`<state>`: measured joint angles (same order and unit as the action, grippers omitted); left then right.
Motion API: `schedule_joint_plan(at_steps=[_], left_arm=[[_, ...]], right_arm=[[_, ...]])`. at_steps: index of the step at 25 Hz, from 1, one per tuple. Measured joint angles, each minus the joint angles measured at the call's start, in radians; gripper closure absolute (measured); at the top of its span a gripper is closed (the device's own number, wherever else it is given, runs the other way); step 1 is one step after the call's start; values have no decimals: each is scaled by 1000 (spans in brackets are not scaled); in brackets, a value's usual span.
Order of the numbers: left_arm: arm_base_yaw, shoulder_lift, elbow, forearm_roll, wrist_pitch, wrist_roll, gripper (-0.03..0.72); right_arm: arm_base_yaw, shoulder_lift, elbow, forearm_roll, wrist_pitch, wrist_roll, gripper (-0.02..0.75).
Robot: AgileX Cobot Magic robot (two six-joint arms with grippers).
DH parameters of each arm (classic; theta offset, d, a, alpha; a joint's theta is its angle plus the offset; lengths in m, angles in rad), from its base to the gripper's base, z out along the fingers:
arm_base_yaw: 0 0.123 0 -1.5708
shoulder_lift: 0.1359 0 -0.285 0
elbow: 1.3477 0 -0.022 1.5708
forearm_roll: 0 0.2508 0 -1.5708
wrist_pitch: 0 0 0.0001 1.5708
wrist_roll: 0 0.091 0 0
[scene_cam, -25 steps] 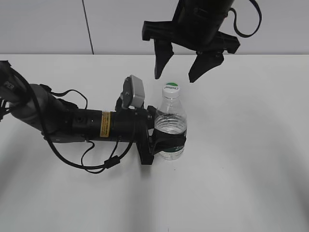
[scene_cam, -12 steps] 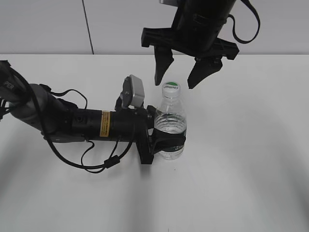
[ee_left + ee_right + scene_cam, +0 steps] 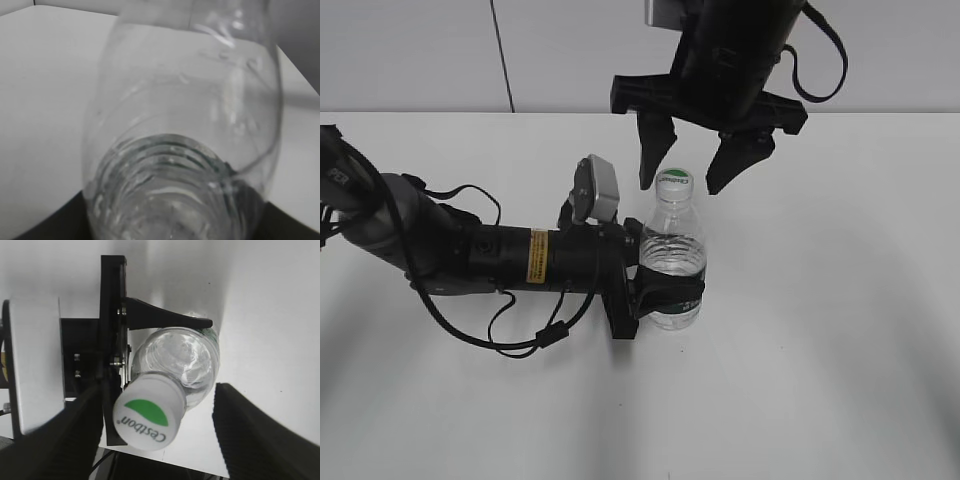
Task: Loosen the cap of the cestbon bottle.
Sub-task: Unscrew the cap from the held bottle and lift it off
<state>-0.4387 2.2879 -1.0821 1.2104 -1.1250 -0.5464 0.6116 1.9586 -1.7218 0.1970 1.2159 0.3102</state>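
We see a plain white table [image 3: 840,330] that fills most of the exterior view, its surface smooth and matte. Behind its far edge stands a pale grey wall [image 3: 410,55], crossed by one thin dark vertical line [image 3: 501,55] left of centre. The light is even and soft, and we note only faint, blurred shadows on the tabletop near the lower left.

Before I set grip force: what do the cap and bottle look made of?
The cap looks like matte white plastic, opaque, with printed green mark. The Cestbon bottle looks like thin clear glossy plastic: see-through, ribbed walls with highlights.
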Motion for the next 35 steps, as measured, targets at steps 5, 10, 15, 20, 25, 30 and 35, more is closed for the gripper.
schedule_joint_plan(at_steps=[5, 10, 15, 20, 25, 30, 35], left_arm=[[0, 0, 0, -2, 0, 0, 322], [0, 0, 0, -8, 1, 0, 322], [0, 0, 0, -9, 2, 0, 322], [0, 0, 0, -11, 3, 1, 322], [0, 0, 0, -12, 5, 1, 322], [0, 0, 0, -12, 5, 1, 322], [0, 0, 0, -3, 5, 4, 322]], right_arm=[[0, 3, 1, -4, 1, -2, 251], [0, 3, 1, 0, 1, -5, 353], [0, 3, 1, 8, 1, -8, 399], [0, 3, 1, 8, 1, -18, 428], [0, 3, 1, 6, 1, -92, 428], [0, 3, 1, 3, -1, -412, 429], [2, 3, 1, 8, 0, -791, 429]])
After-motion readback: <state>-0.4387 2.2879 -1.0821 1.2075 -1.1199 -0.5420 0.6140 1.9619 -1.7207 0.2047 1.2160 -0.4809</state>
